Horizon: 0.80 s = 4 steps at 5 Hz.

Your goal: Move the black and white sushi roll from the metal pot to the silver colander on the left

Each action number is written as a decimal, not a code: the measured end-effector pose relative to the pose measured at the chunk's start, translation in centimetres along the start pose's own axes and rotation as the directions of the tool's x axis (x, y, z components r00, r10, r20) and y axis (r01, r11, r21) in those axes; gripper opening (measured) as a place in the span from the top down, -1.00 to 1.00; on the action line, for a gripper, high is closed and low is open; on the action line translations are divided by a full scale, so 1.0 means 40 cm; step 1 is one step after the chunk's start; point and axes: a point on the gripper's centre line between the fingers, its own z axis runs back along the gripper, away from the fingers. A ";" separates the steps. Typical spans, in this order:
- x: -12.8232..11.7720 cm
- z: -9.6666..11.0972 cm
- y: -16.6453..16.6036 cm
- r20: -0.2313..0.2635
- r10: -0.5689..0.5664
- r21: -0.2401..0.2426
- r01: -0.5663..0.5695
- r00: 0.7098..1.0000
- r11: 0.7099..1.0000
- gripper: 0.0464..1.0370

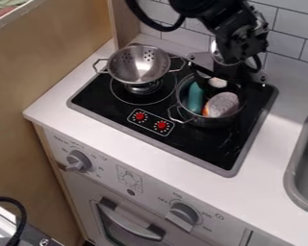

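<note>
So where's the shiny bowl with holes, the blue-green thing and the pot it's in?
Shiny bowl with holes [141, 67]: camera view, inside of its bowl.
Blue-green thing [195, 97]: camera view, middle of its long side.
Pot [212, 122]: camera view, outside of its front wall.

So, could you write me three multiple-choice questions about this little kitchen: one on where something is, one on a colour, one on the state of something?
1. Where is the colander?
A) On the stove top, beside the pot
B) In the sink
C) Inside the pot

2. What colour are the two small knobs on the stove top?
A) Green
B) Yellow
C) Red

3. How is the pot?
A) Upside down
B) Upright, with things in it
C) Tipped on its side

1: A, it sits on the left burner.
2: C, both show red on the marked panel.
3: B, its rim faces up around a teal thing and others.
</note>
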 end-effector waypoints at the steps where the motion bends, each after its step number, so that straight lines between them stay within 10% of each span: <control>1: 0.015 -0.011 0.008 0.046 -0.003 -0.021 0.004 0.999 1.000 -0.92; 4: 0.028 -0.035 0.023 0.062 -0.002 -0.043 0.005 0.998 0.999 -0.92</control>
